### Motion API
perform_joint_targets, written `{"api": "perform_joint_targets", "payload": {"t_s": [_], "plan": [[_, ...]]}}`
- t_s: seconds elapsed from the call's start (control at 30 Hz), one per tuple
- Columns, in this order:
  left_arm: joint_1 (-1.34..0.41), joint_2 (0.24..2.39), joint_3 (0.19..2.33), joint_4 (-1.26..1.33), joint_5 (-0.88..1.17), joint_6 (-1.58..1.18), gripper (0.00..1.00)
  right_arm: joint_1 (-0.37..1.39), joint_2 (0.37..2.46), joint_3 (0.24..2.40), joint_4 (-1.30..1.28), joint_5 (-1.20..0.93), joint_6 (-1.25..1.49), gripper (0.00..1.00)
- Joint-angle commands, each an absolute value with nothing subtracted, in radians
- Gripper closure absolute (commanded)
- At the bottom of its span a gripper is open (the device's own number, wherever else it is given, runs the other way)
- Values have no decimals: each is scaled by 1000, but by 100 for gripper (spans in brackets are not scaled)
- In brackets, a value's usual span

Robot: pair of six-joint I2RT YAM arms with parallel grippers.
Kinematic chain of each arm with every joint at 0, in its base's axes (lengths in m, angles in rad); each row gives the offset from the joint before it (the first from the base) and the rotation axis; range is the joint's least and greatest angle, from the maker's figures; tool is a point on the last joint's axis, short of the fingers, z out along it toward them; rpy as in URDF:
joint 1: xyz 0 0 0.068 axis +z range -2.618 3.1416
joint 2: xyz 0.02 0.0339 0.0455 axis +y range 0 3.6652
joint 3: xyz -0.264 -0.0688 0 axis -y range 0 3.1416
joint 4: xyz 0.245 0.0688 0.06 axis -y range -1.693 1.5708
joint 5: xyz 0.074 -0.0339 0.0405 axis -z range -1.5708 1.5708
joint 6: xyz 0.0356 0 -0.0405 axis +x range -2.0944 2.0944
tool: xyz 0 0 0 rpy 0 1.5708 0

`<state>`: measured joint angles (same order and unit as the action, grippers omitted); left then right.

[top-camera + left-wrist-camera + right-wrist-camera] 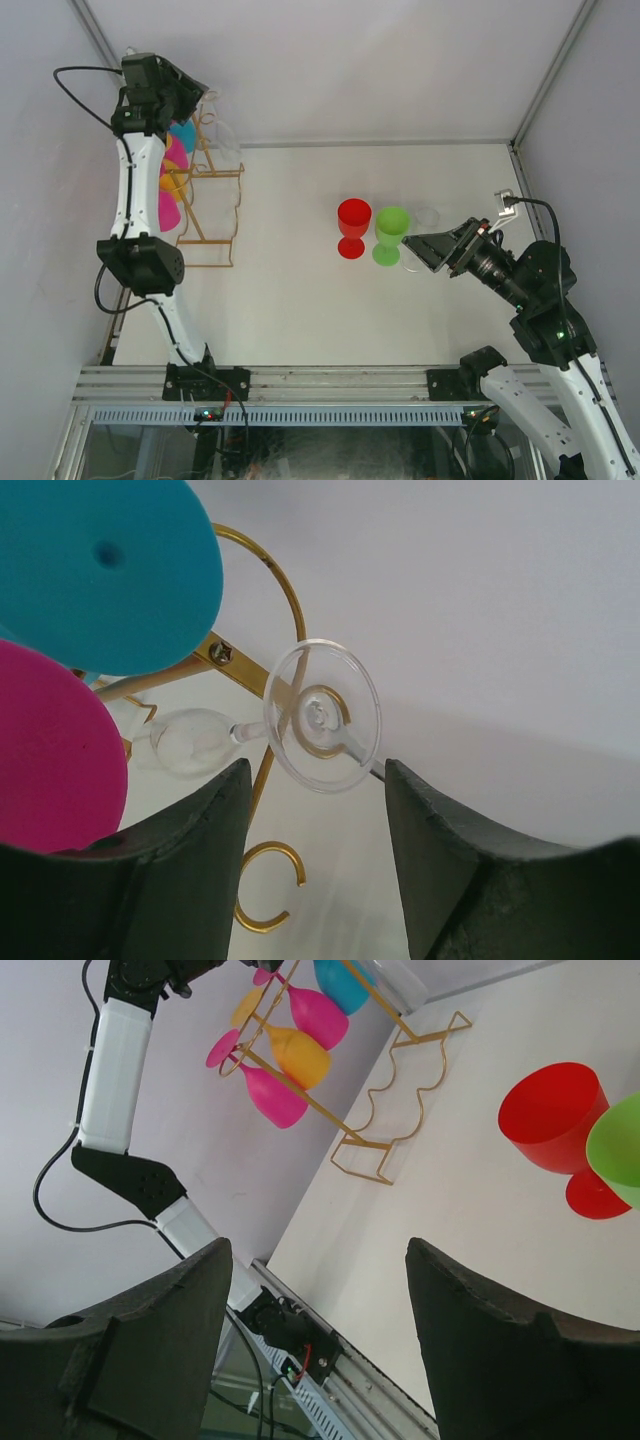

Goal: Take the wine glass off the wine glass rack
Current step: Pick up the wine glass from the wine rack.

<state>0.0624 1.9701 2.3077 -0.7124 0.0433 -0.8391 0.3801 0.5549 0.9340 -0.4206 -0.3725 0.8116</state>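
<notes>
Left gripper (316, 780) partly open, fingers (200, 860) apart on either side of the clear wine glass (322, 715) foot. No contact visible, nothing gripped. The glass hangs on a curled hook near the top of the rack (262, 570), stem in the gold loop. Its long axis runs straight away from the gripper: round foot faces the wrist camera, bowl points away, down and to the left in that view. Teal glass (100, 560) and pink glass (50, 750) hang just beside it. The rack stands at the far left of the table (300, 300). Right gripper (317, 1250) open and empty, near the green glass (390, 232) and red glass (353, 225).
</notes>
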Motion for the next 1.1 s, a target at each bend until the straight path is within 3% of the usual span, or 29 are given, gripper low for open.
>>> {"api": "perform_joint_targets", "payload": {"t_s": [0.0, 0.2, 0.9, 1.07], "plan": [[66, 1979, 2370, -676, 19, -871, 40, 378, 557, 927, -370, -374, 825, 30], [66, 1986, 2365, -669, -2, -873, 41, 379, 564, 913, -356, -386, 842, 30], [53, 2021, 2359, -644, -21, -910, 60, 380, 572, 914, -350, -391, 841, 31], [48, 2011, 2356, -645, -42, -895, 68, 379, 574, 913, -348, -390, 839, 31]]}}
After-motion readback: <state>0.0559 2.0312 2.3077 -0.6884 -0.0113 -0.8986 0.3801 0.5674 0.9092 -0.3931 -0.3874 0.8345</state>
